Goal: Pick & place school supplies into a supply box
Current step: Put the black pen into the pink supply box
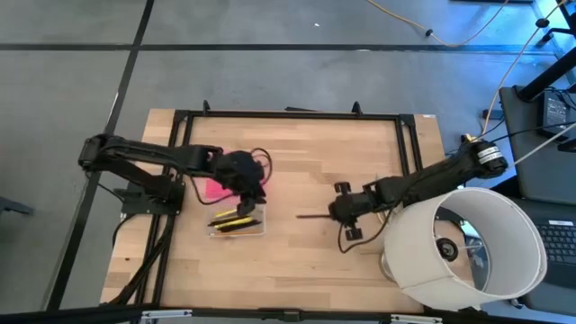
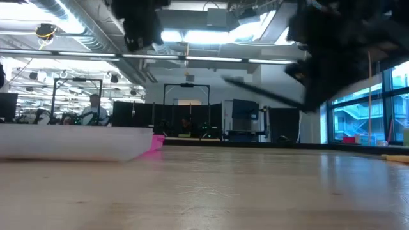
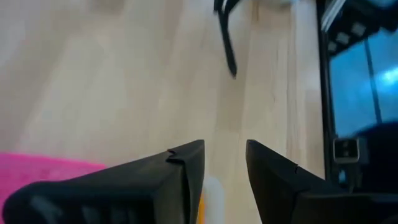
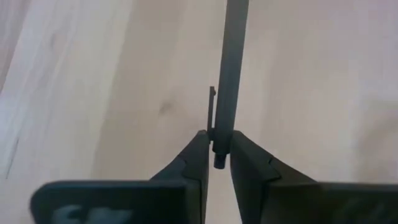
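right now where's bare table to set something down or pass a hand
Free: bare wood between the supply box and the right gripper, which holds a dark pen; also the table's near strip. Crowded: the left gripper above the box, and the white lampshade over the right corner.

The right gripper [image 1: 340, 213] hangs above the table [image 1: 297, 261], a pen [image 4: 229, 74] between its fingers, pointing toward the box [image 1: 238, 223] under the left gripper [image 1: 247, 193].

Two matte black jointed arms [image 1: 144, 157], trailing black cables, silver collar on right
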Available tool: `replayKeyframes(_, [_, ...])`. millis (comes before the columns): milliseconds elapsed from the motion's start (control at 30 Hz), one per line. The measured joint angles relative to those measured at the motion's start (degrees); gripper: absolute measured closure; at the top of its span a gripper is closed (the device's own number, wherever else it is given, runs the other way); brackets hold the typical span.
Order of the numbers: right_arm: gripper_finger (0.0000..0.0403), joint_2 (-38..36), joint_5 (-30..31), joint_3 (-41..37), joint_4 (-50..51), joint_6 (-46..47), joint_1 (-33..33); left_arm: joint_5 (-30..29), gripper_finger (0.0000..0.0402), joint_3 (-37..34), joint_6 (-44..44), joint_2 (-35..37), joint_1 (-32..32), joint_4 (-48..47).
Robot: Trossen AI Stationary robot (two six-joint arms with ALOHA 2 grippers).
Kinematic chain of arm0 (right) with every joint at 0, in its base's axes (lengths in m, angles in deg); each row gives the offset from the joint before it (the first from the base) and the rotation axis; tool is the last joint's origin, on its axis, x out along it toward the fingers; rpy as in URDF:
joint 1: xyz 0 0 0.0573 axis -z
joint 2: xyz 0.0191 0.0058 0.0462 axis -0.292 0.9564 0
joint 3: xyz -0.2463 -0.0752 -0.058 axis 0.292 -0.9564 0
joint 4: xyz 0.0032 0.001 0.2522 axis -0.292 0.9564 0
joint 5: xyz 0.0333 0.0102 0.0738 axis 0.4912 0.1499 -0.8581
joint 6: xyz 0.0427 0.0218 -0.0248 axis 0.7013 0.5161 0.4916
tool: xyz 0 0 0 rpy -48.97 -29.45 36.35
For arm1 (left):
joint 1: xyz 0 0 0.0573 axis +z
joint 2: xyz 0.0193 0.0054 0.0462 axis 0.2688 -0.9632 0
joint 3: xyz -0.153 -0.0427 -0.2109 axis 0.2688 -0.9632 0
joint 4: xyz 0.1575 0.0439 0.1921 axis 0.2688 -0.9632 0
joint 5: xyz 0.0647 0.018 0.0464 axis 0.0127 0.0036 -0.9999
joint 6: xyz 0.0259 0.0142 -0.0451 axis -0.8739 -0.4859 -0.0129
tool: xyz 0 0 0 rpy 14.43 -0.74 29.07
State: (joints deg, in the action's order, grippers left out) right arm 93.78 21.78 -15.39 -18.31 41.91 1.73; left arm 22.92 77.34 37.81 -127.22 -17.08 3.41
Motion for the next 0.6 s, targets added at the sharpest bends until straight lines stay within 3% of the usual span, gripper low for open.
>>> replayKeyframes(167, [0.0348,-1.6,4.9,6.0,-0.9,-0.2,3.5,-3.4,0.0292,0.0,-2.9,6.8,0.5,0.9])
replayKeyframes(333, [0.0349,-4.1,8.4,11.1,-9.4,1.3,6.5,-8.2,0.0294,0.0,-5.7,11.2,0.4,5.5])
replayKeyframes(600, [0.0349,-4.8,4.7,14.8,-27.0,-1.6,8.6,-6.9,0.0292,0.0,-7.5,8.8,0.4,25.6])
